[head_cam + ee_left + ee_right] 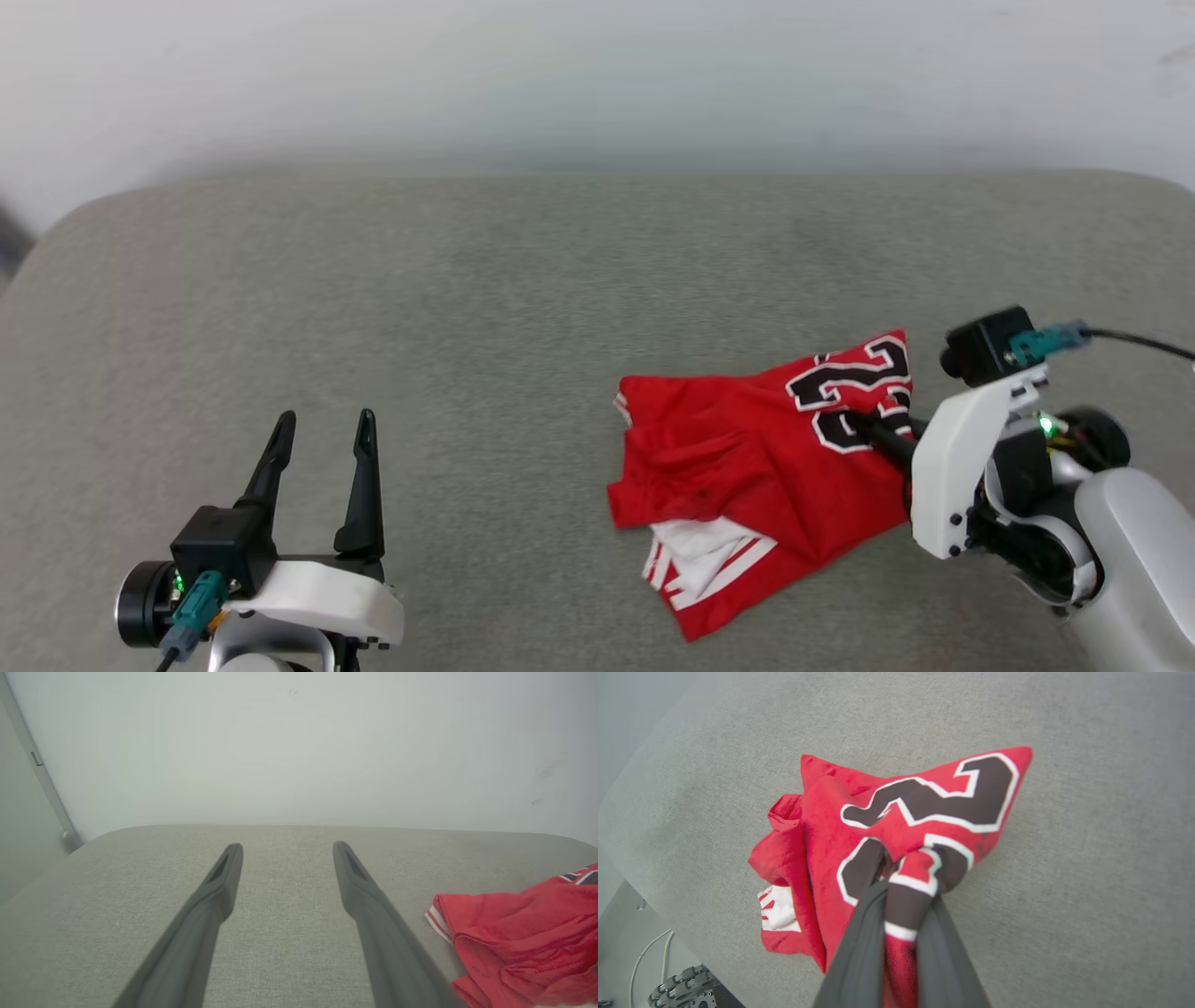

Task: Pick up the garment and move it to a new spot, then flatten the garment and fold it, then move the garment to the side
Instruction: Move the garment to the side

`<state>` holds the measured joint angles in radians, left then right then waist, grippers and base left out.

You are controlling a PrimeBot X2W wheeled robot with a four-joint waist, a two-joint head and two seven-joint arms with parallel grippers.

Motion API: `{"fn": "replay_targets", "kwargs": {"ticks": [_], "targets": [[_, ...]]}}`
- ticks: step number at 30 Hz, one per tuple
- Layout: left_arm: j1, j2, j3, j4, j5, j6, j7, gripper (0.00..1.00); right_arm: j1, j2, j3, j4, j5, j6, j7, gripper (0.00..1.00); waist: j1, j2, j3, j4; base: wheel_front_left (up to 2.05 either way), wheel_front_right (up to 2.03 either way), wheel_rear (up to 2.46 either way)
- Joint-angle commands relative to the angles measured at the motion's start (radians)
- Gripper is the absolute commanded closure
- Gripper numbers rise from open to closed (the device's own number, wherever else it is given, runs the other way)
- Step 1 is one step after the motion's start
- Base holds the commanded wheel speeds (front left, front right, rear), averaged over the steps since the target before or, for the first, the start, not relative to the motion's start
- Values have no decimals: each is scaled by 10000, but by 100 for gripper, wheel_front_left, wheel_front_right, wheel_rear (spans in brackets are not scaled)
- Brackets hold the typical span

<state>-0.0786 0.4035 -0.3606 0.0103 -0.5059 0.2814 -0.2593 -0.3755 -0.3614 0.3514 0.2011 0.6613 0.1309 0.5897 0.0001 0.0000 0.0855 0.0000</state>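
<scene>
so, one shirt (747, 467) lies crumpled on the right part of the grey padded surface (420, 308), its two black digits facing up and one white sleeve (700, 555) poking out at the near edge. of the two grippers, the right gripper (908, 877) is pinched on a fold of the shirt at the digits. the left gripper (325, 417) hovers well apart from the shirt, both fingers spread wide.
</scene>
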Motion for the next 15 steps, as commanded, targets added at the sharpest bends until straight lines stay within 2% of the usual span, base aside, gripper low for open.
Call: {"fn": "replay_targets", "kwargs": {"ticks": [1, 5, 9, 15], "targets": [[130, 56, 9, -41, 13, 27, -23, 0, -260, -129, 175, -137, -259, -2, -63, 100, -1, 0, -133, -705, 0, 0, 0], [101, 83, -12, -208, 42, 36, -10, 0, -831, -559, 554, -326, -1229, -4, 24, 100, -1, 0, 22, -1717, 0, 0, 0], [-201, 165, -116, -377, 159, -81, 42, 0, -1250, -692, 586, -47, -1564, -5, -68, 100, -1, 0, 408, -2679, 0, 0, 0], [-1055, 448, -345, -842, 535, -290, 345, 0, -2091, -810, 412, 797, -1847, -4, -808, 100, -1, 0, 1767, -3787, 0, 0, 0]]}}
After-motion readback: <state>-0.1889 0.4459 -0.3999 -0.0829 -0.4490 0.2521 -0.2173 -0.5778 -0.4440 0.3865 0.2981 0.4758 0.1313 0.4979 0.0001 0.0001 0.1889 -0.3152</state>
